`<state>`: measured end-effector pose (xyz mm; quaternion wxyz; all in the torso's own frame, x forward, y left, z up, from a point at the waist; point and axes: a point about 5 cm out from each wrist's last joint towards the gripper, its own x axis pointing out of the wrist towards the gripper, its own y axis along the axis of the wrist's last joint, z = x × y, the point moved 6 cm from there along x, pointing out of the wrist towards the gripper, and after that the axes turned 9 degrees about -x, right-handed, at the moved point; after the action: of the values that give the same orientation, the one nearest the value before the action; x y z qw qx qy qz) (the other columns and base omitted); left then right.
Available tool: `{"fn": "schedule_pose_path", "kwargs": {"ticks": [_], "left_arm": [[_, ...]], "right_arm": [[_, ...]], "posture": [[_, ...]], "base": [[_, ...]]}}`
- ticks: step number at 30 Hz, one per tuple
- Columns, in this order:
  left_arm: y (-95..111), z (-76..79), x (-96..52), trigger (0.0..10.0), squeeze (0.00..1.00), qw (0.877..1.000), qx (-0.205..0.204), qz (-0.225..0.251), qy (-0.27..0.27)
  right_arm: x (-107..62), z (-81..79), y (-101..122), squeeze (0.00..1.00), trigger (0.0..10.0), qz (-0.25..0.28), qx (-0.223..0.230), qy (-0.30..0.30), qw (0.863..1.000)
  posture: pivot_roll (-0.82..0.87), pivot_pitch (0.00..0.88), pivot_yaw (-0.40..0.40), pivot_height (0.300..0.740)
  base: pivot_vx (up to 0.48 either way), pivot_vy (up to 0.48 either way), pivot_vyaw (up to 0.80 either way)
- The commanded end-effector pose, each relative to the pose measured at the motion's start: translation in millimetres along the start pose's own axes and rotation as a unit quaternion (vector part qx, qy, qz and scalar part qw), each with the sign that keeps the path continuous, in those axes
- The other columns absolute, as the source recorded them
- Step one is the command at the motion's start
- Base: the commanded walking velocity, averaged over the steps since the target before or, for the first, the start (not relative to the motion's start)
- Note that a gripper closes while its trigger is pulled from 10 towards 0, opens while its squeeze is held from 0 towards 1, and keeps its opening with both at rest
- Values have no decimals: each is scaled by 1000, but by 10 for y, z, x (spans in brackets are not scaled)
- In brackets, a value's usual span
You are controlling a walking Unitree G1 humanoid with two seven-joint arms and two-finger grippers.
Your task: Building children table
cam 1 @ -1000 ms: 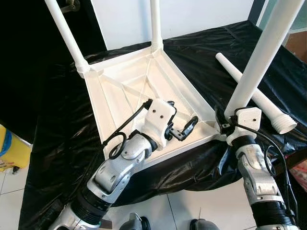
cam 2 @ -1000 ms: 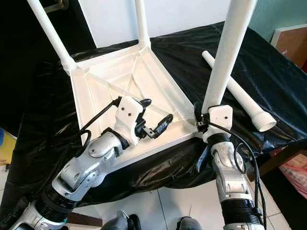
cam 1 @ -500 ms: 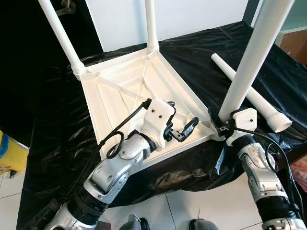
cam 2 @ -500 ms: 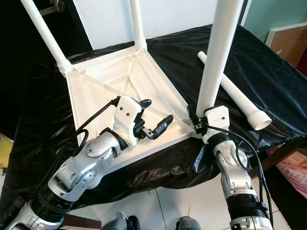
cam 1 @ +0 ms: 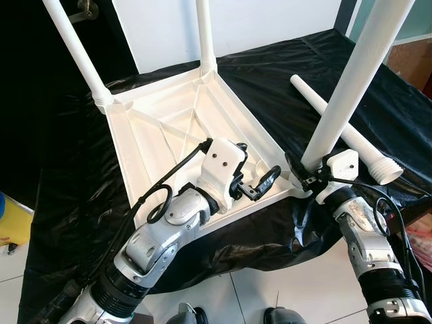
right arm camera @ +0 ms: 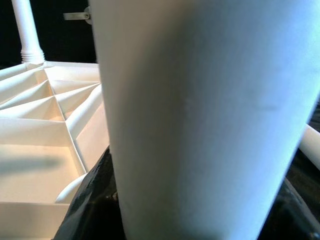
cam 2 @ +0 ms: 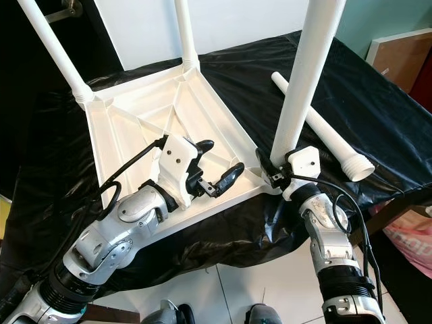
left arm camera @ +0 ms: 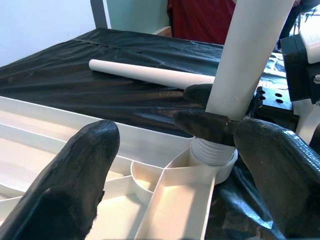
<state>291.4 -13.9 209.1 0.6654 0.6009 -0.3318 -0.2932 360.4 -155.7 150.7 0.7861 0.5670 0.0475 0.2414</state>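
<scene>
The white tabletop [cam 1: 169, 128] lies upside down on a table under a black cover [cam 1: 67, 175]. Two white legs stand in its far corners [cam 1: 74, 54] [cam 1: 204, 34]. A third leg [cam 1: 351, 88] stands in the near right corner socket [left arm camera: 212, 155], and my right gripper [cam 1: 304, 177] is shut on it just above the threaded base. My left gripper [cam 1: 255, 160] hovers open over the ribbed underside beside that corner, with nothing between its fingers [left arm camera: 75, 175]. A fourth leg [cam 1: 368, 152] lies loose on the cover to the right.
The tabletop's near edge sits close to the table's front edge, with tiled floor [cam 1: 256, 290] below. A yellow object [cam 1: 10, 223] is on the floor at the left. A brown box [cam 2: 398, 54] stands far right. A person in red [left arm camera: 200, 20] stands beyond the table.
The camera has shifted, sliding the scene left. My right wrist has tilted a little at the leg's base while keeping its hold. The left gripper is unchanged.
</scene>
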Motion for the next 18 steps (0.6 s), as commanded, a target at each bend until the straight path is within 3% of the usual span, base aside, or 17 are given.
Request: {"fn": "schedule_pose_path", "kwargs": {"ticks": [1,18], "left_arm": [[-21,278,-37,10000,0,993,8,-21,-116],[12,314,-54,10000,0,993,9,-17,-116]], "right_arm": [[-73,-236,-314,0,10000,-60,33,40,997],[-47,-217,-478,0,10000,-111,93,17,989]], "posture": [[-33,152,89,740],[-32,143,80,740]], "base": [[0,0,0],[0,0,0]]}}
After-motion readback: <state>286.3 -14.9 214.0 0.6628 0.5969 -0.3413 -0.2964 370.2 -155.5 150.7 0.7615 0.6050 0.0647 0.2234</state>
